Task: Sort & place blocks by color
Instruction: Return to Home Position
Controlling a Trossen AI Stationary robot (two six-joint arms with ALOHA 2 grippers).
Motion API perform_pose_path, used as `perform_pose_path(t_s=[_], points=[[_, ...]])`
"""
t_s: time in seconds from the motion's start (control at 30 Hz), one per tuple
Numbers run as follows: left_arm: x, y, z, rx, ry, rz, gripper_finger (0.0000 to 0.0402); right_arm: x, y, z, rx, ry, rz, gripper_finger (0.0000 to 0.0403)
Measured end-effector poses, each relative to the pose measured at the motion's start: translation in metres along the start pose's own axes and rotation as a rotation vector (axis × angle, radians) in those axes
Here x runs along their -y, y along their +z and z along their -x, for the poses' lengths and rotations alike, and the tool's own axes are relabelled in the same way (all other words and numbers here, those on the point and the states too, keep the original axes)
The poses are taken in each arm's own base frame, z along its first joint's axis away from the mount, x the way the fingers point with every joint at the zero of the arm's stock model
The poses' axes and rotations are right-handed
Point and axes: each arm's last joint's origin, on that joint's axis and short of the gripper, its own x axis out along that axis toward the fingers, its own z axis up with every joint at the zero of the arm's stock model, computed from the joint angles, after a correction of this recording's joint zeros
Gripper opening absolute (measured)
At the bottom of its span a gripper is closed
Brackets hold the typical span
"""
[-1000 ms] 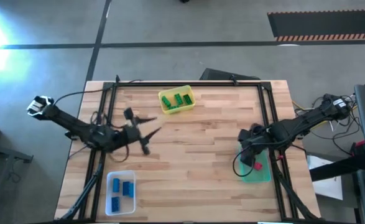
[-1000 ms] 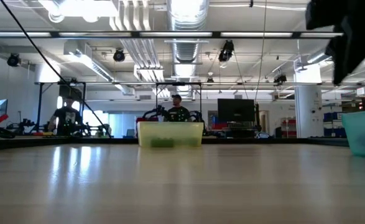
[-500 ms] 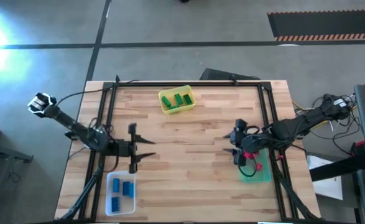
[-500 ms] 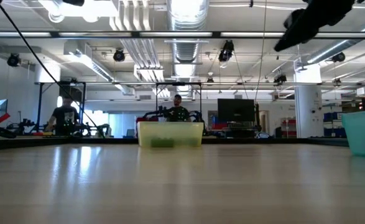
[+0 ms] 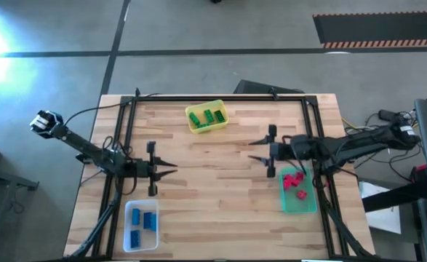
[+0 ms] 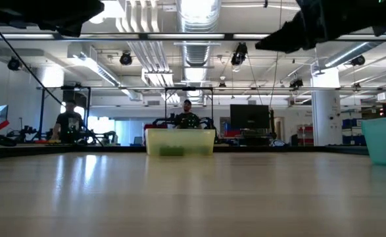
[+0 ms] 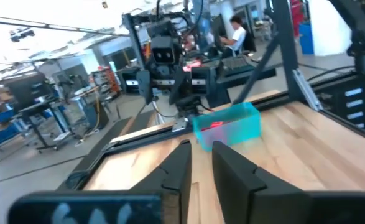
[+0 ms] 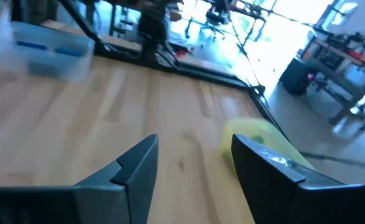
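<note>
Looking straight down, I hold my left pincer (image 5: 171,167) over the pale plank table (image 5: 220,207) at centre left. Its dark fingers are slightly spread and empty. My right pincer (image 5: 254,151) hangs right of centre, fingers wide apart and empty, just left of the translucent green bin (image 5: 304,206). The red blocks (image 5: 294,182) lie in that bin. The green blocks (image 5: 206,116) lie in the square yellow bin (image 5: 198,129) at top centre, and the blue blocks (image 5: 149,219) in the clear bin (image 5: 153,240) at lower left.

At table height, glossy wood runs back to the yellow bin at centre. The green bin is cut off by the right edge, and dark arm shapes fill both top corners. Two people (image 6: 68,122) sit far behind.

Past my left wrist, two matte black fingers (image 7: 235,177) stand a narrow gap apart with nothing between them. Beyond them sit the green bin and its red blocks.

Past my right wrist, the fingers (image 8: 132,168) gape broadly, with the yellow bin and the clear bin beyond.

Half a second ago my right pincer hung over the green bin's upper left corner and hid some red blocks. It has since drawn left, clear of the bin. My left pincer has barely shifted.
</note>
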Motion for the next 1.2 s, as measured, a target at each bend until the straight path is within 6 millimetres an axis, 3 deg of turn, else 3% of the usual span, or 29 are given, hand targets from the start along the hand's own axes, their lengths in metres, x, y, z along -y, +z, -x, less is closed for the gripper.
perform_pose_path(t_s=[0.17, 0.37, 0.6, 0.83, 1.1, 1.2], points=[[-0.013, -0.017, 0.016, 0.02, 0.068, 0.017, 0.0023, 0.022, -0.022, 0.015, 0.007, -0.03, -0.033, 0.0181], [-0.025, -0.047, 0.035, 0.076, 0.177, 0.059, 0.0005, 0.028, -0.042, 0.038, 0.043, -0.08, -0.047, 0.0166], [-0.03, -0.051, 0.037, 0.031, 0.214, 0.029, 0.0, 0.026, -0.066, 0.059, 0.096, -0.134, -0.058, 0.0146], [-0.031, -0.056, 0.038, -0.012, 0.225, 0.02, 0.0, 0.024, -0.073, 0.088, 0.212, -0.19, -0.057, 0.0123], [-0.031, -0.057, 0.038, -0.014, 0.222, 0.06, 0.0, 0.021, -0.079, 0.105, 0.253, -0.208, -0.058, 0.0096], [-0.031, -0.057, 0.038, -0.017, 0.221, 0.061, 0.0, 0.019, -0.086, 0.103, 0.215, -0.198, -0.055, 0.0086]])
